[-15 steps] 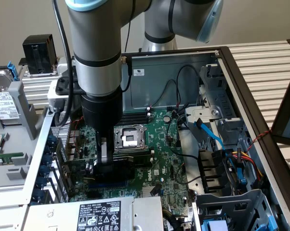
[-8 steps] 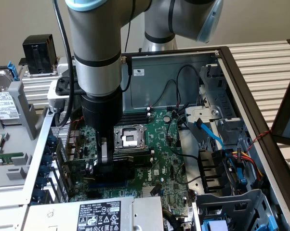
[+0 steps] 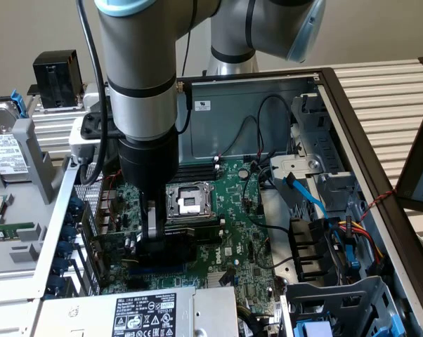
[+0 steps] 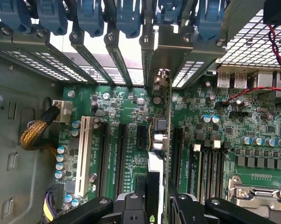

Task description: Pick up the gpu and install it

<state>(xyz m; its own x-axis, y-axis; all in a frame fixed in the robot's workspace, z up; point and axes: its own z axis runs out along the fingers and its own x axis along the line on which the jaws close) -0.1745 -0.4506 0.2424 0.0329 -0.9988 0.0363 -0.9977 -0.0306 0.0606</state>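
Now your gripper [image 4: 154,205] clamps the graphics card [image 4: 155,170] upright, just beside the socket [image 3: 189,202].
It is held edge-down so its contacts face the board [image 4: 131,105].

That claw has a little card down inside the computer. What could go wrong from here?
1. The claw holds the gpu edge-on over the motherboard and its black slots. If the card is slightly off line, it might press on the board instead of seating.
2. The card's silver bracket sits close among the rear slot covers and blue latches, where it could catch.
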